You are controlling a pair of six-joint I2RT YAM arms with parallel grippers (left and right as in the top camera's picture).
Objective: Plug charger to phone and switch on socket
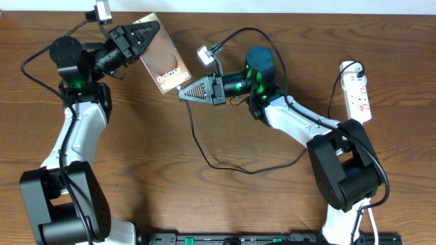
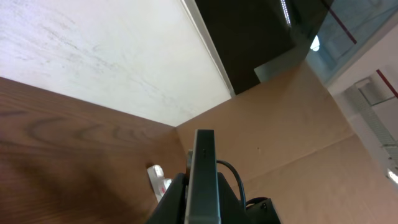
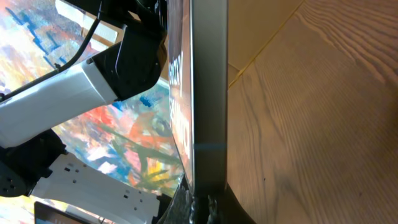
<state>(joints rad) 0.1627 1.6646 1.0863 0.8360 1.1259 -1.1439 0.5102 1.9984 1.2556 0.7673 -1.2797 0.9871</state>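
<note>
My left gripper [image 1: 145,35] is shut on the phone [image 1: 162,60] and holds it tilted above the table at the upper left, "Galaxy" text facing up. In the left wrist view the phone [image 2: 203,168] shows edge-on between the jaws [image 2: 203,208]. My right gripper [image 1: 184,94] is shut on the plug end of the charger [image 1: 198,139] and sits right at the phone's lower end. In the right wrist view the phone's edge [image 3: 209,93] runs straight up from the jaws [image 3: 209,204]; the plug tip itself is hidden. The socket [image 1: 358,92] lies at the far right, a black plug in its far end.
The charger cable loops over the table's middle [image 1: 235,167] and runs back under the right arm toward the socket. The socket also shows small in the left wrist view [image 2: 159,181]. The left arm [image 3: 74,93] fills the left of the right wrist view.
</note>
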